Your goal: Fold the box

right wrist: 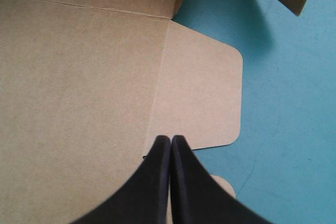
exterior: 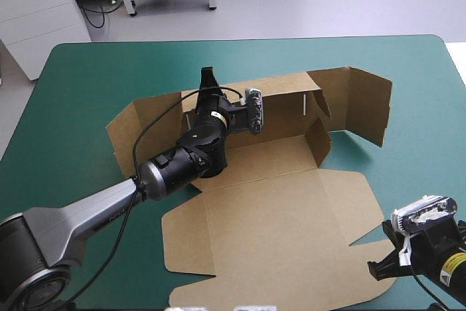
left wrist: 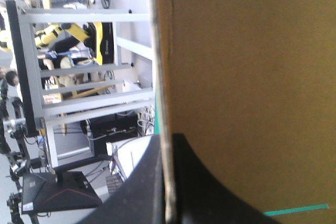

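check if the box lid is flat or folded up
Flat: the lid lies spread on the teal-green cover, while the far wall stands raised.

Plain brown box (exterior: 277, 209), plain teal-green table cover (exterior: 80, 100), black right end effector (right wrist: 170, 140)

Right gripper (exterior: 380, 267) cut off by high view's corner, left arm (exterior: 109, 205) hides part of box (exterior: 269, 216) floor, box mostly out of frame in left wrist view.

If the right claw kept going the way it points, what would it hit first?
Probably the box: the right gripper, shut, aims down at its flat board, beside the rounded flap. Its height above the board is unclear.
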`<state>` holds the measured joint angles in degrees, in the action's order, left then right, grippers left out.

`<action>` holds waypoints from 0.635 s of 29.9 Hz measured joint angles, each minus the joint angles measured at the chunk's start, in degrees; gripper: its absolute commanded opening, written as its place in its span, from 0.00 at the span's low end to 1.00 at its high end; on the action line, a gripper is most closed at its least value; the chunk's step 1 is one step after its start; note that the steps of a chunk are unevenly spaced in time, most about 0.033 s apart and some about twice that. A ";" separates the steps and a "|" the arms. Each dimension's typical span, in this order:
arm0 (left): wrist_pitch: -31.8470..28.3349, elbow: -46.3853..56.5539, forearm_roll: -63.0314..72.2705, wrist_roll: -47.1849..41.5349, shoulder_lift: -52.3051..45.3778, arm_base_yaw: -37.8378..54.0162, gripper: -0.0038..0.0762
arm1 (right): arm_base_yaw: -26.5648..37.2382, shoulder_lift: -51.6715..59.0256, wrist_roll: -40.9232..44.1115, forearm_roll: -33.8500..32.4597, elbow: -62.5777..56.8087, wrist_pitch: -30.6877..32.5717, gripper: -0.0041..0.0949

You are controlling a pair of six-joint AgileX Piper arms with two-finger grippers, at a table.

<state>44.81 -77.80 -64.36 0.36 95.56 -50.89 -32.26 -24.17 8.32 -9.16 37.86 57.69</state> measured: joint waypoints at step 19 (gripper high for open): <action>-6.31 15.66 -13.20 -12.53 -11.84 -3.35 0.01 | 0.00 0.00 0.28 -0.05 0.00 0.00 0.02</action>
<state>38.50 -62.14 -77.57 -12.17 83.71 -54.24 -32.26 -24.17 8.60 -9.21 37.86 57.69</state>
